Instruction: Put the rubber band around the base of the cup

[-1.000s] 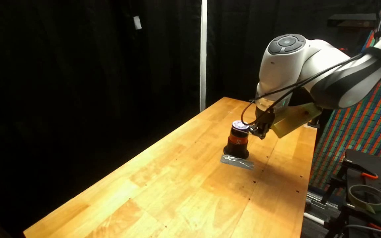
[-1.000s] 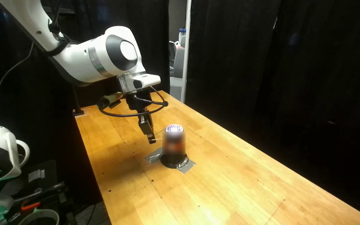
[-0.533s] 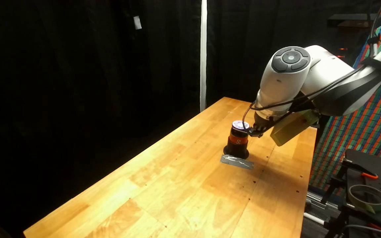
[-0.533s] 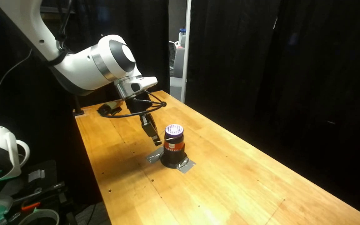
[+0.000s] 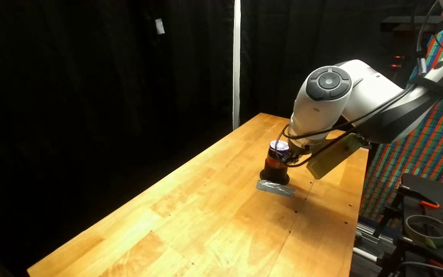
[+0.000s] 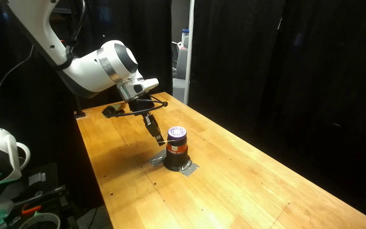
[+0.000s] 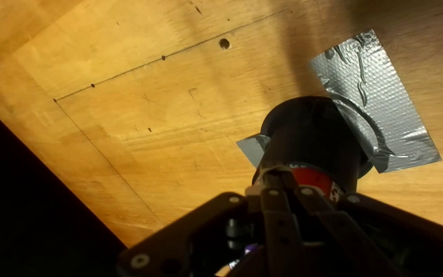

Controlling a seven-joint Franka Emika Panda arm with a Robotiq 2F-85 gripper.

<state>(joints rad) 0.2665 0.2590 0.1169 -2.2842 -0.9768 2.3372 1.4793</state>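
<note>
The cup point(image 6: 177, 149) stands upright with a dark body, an orange-red label and a pale, purple-rimmed top; it also shows in an exterior view point(image 5: 276, 163) and, from above, in the wrist view point(image 7: 310, 138). Its lower part is a wide black base. A thin pale rubber band point(image 6: 171, 141) runs from the cup's upper part, under the top, to my fingertips. My gripper point(image 6: 161, 142) is close beside the cup, tilted, at label height. In the wrist view its jaws point(image 7: 277, 179) are together with the band point(image 7: 280, 168) at their tips. The band's far side is hidden.
Grey tape strips point(image 5: 275, 188) hold the base to the wooden table point(image 6: 233, 190); one shows large in the wrist view point(image 7: 387, 104). A black cable point(image 6: 138, 113) loops around the gripper. A tape roll point(image 5: 427, 229) lies on a dark side stand.
The arm has lowered and tilted, and the fingertips have come nearer the cup. The band's stretch between cup and fingertips is shorter. The cup has not moved.
</note>
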